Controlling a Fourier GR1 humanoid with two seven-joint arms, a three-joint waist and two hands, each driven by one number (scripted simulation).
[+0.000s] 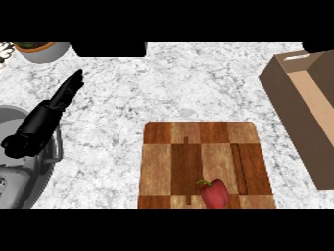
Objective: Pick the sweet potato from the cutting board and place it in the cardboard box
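A red, pepper-like vegetable with a small green stem lies on the cutting board, close to the board's near edge and a little right of its middle; it is the only thing on the board, and it looks more like a red pepper than a sweet potato. No hand touches it. The board is a wooden checker of light and dark blocks, lying flat on the white marbled table near the view's lower middle.

To the right of the board, apart from it, stands the cardboard box, open at the top, with a slot handle cut in its far end wall; it runs along the right edge of the view at a slant.

The left hand shows at the left side, well apart from the board, over the table beside a grey rounded object. Its fingers are stretched out straight, pointing away and to the right, and hold nothing. The right hand is partly in view at the far right corner.

At the far left corner sits a grey pot with something green inside
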